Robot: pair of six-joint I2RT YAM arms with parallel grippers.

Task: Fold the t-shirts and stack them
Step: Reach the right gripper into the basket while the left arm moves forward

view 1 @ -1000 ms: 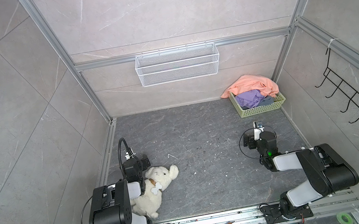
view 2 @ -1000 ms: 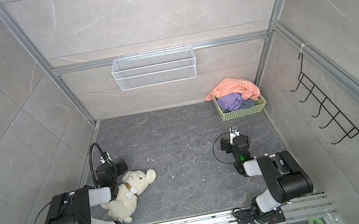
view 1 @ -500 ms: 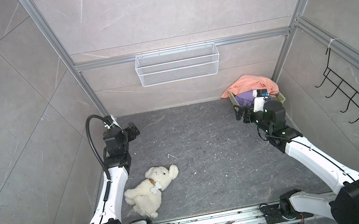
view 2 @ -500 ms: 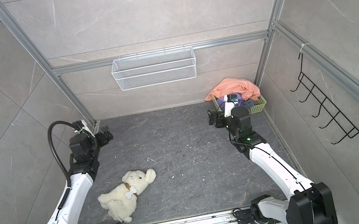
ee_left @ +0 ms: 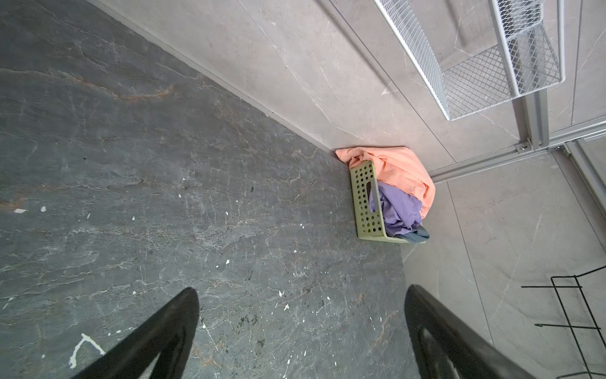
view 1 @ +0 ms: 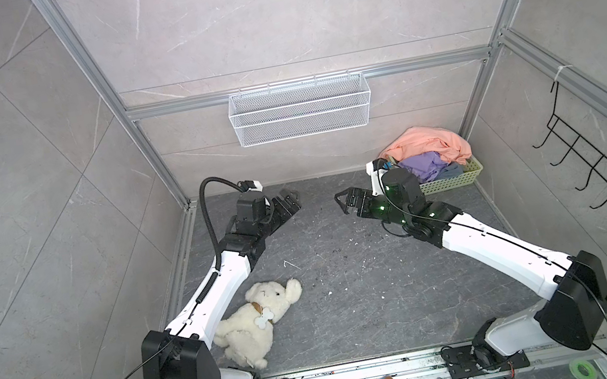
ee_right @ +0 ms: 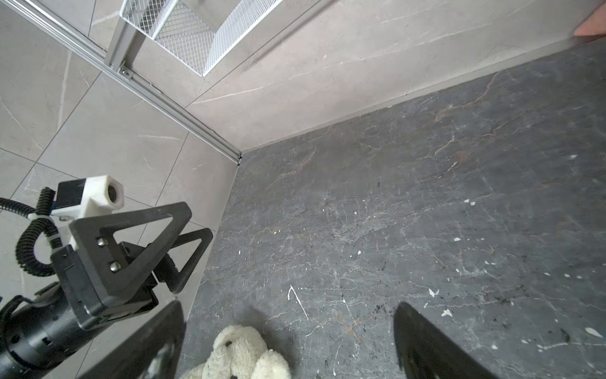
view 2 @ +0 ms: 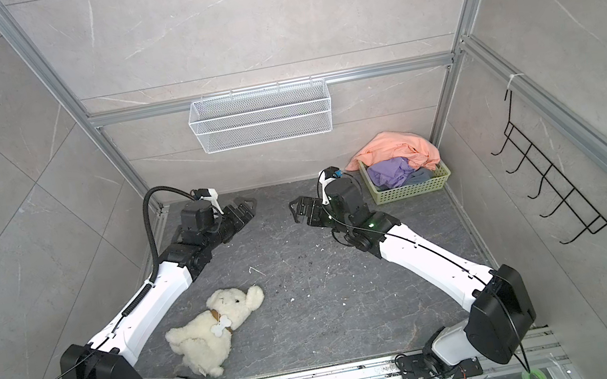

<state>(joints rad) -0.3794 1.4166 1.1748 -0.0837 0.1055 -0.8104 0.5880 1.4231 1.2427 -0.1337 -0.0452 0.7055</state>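
Both arms reach out over the dark grey stone-look counter [view 1: 330, 278], and neither is carrying a thing. The left tool [view 1: 289, 201] has its black jaws spread wide and empty. Its wrist view shows only bare counter between them, with the laundry basket ahead. The right tool [view 1: 342, 201] is just as wide and just as empty, pointing across towards the left one, with the laundry behind its wrist.

The pale green perforated plastic basket [view 1: 456, 181] sits tucked into the far right corner against the back wall. The salmon-orange cloth t-shirt [view 1: 429, 145] is heaped on top and spills over the rim. The lilac-purple t-shirt [view 1: 427, 168] is crumpled beneath it, and a slate-grey t-shirt [view 1: 450, 172] peeks out at the near edge. All are bunched and none folded, so the job looks barely begun.

The middle of the counter is bare, which is handy, since a shirt needs room to lie flat. The fluffy cream plush dog [view 1: 254, 325] lies front left beside the left arm, well apart from the basket. It could crowd a shirt spread on that side. My call for the next move is that the right tool swings round for the orange shirt on top.
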